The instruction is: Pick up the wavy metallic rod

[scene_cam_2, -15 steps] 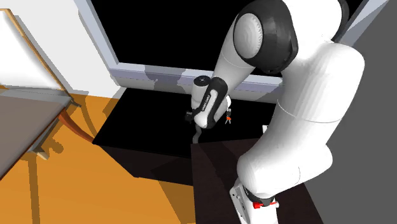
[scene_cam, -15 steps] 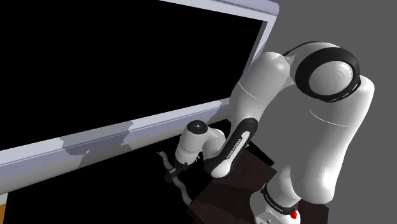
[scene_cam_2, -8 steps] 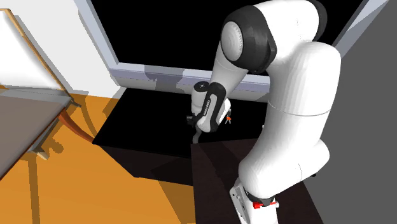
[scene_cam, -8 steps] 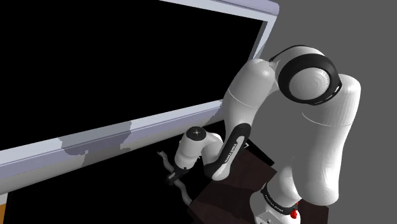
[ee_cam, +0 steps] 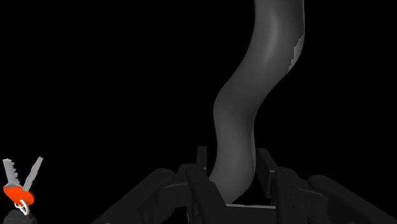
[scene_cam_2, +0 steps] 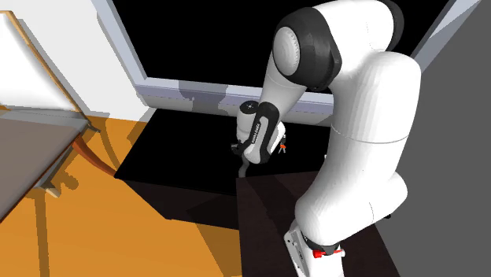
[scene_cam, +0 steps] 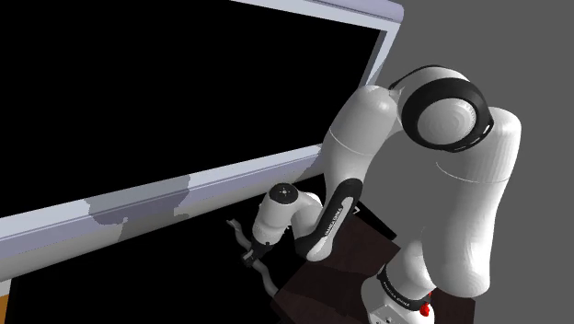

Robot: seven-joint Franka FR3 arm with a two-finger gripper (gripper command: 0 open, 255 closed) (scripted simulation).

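The black gripper (ee_cam: 232, 167) is holding its fingers (ee_cam: 201, 162) slightly apart, straddling a wavy grey rod (ee_cam: 254, 95).

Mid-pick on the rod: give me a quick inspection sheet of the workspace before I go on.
surface: dark tabletop beside the stand.
job's things: wavy grey rod, running past the hand.
clutter: open pocket knife with an orange-red handle, apart from the rod.
grippers: black hand low at the rod's middle; grip cannot be confirmed.
cables: nothing seen.
surroundings: pale frame bordering a black area; orange floor; grey wall.
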